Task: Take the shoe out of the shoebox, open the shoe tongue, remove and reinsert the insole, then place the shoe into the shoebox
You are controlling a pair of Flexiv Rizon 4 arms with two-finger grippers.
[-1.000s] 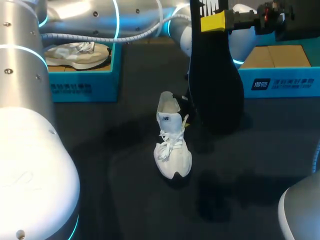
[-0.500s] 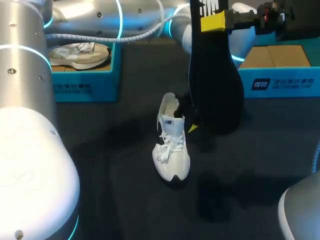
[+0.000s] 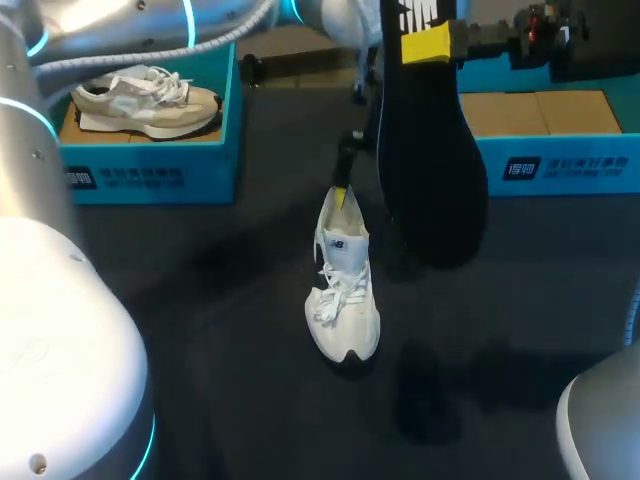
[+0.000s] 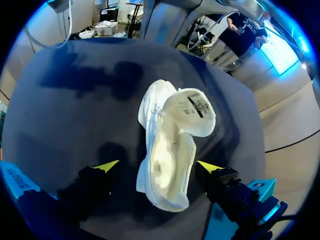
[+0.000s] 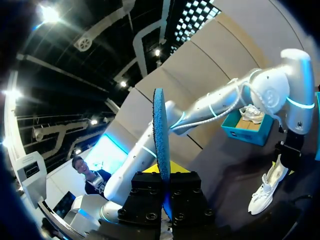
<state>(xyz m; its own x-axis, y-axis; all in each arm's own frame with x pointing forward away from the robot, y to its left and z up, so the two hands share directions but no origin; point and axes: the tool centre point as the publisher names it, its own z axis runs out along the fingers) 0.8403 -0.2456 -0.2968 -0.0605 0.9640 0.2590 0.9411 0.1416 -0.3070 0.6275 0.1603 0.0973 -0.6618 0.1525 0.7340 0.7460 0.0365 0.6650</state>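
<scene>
**Reinsertion stage.** The left claw (image 4: 159, 166) hangs released over the heel of the white shoe (image 3: 343, 300), with one finger on either side and neither touching. The shoe stands beneath it on the dark surface (image 3: 230, 390), tongue lifted open. The right claw (image 5: 164, 189), high up and to one side of the shoe, is clenched on the upright insole (image 3: 430, 170).

**Hazards.** With the heel unbraced, an insole pressed in may tip or slide the shoe. Gripped near one end, the long insole may also swing, catch on the collar, or fold rather than seat flat.
</scene>
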